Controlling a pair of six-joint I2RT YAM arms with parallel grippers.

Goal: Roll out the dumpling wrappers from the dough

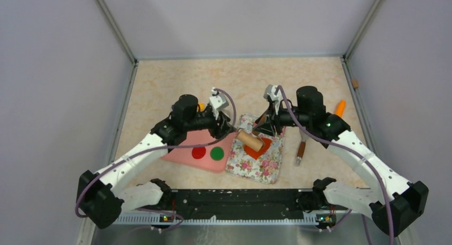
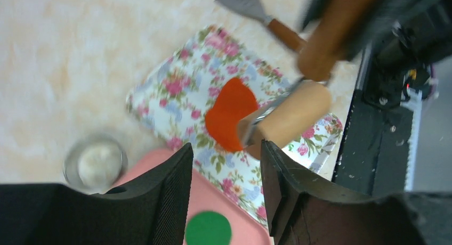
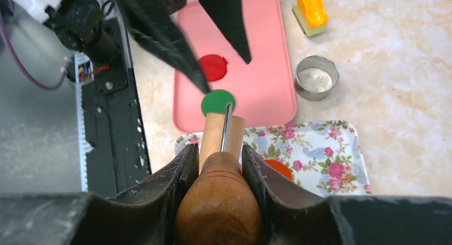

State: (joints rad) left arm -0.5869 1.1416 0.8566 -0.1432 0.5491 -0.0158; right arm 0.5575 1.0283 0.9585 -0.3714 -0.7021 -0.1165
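Clamping the rolling pin (image 1: 251, 140) above the dough (image 1: 264, 148), your right gripper (image 3: 219, 150).
Left gripper (image 2: 225, 149) wide, empty; the unheld floral tray (image 1: 250, 168) could skid.

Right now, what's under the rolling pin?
The orange-red dough, lying flat on the floral tray. Part of it shows beside the rolling pin. How far it extends beneath the pin is covered, as is the tray surface there.

Just ahead of the left gripper (image 2: 226, 154), the rolling pin (image 2: 290, 117) and right gripper (image 3: 219, 154) block the way; the table (image 2: 64, 58) on its left is open.
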